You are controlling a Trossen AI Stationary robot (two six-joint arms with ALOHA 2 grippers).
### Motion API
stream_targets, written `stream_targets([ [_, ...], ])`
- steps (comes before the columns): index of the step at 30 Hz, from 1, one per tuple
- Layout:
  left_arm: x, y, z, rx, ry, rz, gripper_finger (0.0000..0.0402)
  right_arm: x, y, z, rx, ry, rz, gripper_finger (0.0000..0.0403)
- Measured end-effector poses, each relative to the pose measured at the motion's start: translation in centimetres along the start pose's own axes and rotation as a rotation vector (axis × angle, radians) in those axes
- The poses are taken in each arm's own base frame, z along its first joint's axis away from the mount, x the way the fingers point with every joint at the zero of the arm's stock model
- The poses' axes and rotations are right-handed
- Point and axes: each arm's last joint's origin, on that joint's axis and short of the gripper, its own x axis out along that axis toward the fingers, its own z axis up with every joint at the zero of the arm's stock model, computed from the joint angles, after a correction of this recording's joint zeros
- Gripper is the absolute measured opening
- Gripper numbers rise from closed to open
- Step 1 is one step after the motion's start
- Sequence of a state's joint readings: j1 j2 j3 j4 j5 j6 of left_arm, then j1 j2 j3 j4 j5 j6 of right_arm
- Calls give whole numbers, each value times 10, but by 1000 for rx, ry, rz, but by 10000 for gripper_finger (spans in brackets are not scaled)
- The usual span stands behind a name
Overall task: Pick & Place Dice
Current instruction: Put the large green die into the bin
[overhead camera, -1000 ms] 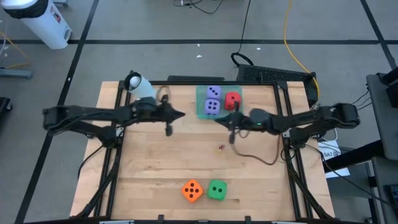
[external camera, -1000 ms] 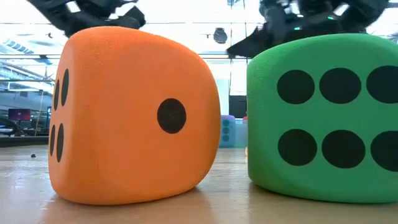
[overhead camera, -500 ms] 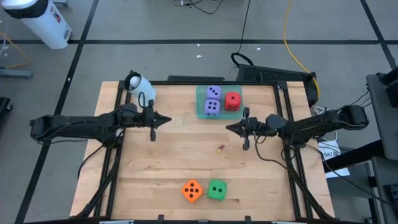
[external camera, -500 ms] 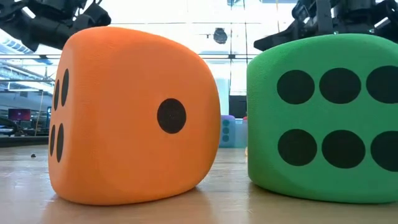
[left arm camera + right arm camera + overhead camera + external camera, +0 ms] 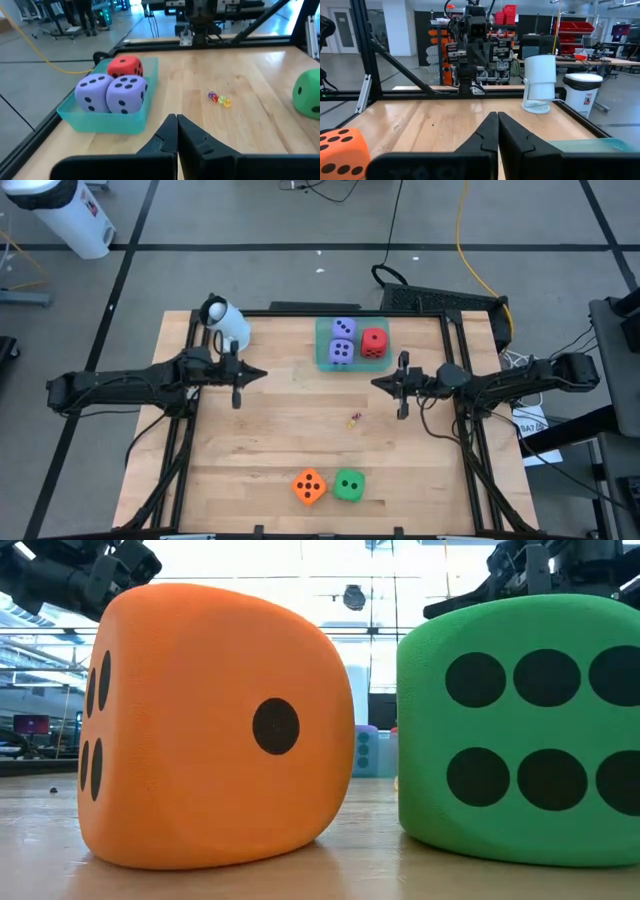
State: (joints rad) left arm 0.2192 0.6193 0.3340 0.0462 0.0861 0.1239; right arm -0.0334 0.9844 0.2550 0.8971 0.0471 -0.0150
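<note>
While both arms hang empty over the middle of the table (image 5: 260, 442), two dice are not yet in the tray (image 5: 350, 345). The left gripper (image 5: 262, 373) sits toward nine o'clock with its fingers pressed together on nothing; the right gripper (image 5: 376, 383) sits toward three o'clock, likewise closed and empty.

The tray lies at twelve o'clock and already holds both purple dice (image 5: 342, 340) and the red die (image 5: 374, 342). The orange die (image 5: 309, 486) and green die (image 5: 348, 485) stand side by side at six o'clock, near the front edge, touching or nearly so.

Judged risks:
- With the two dice so close, a finger coming down between them could shove the neighbour aside, perhaps toward the front edge.
- The dice look soft, so an off-centre pinch may squash one and let it twist free on the way to twelve o'clock.
- The tray looks nearly full; a fourth die dropped in may perch on the others or on the rim and roll back out.
- Some tiny coloured bits (image 5: 355, 418) lie mid-table, roughly on the path from six to twelve o'clock, and a low carry could scatter them.
- If both arms reach for six o'clock together, they could collide.
</note>
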Motion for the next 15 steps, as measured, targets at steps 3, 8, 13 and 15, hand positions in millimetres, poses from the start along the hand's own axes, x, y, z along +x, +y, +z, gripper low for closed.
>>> stream_targets([
  [3, 0, 0, -2, 1, 18, -3, 0, 0, 1, 1, -2, -14, 28, 0],
  [8, 0, 0, -2, 0, 21, -4, 0, 0, 2, 1, -4, -15, 53, 0],
  [13, 2, 0, -3, -24, 34, -6, 1, 0, 2, 0, -4, 4, 52, 0],
  [15, 2, 0, -4, -43, 38, -7, 0, 0, 2, -2, -15, 15, 51, 0],
])
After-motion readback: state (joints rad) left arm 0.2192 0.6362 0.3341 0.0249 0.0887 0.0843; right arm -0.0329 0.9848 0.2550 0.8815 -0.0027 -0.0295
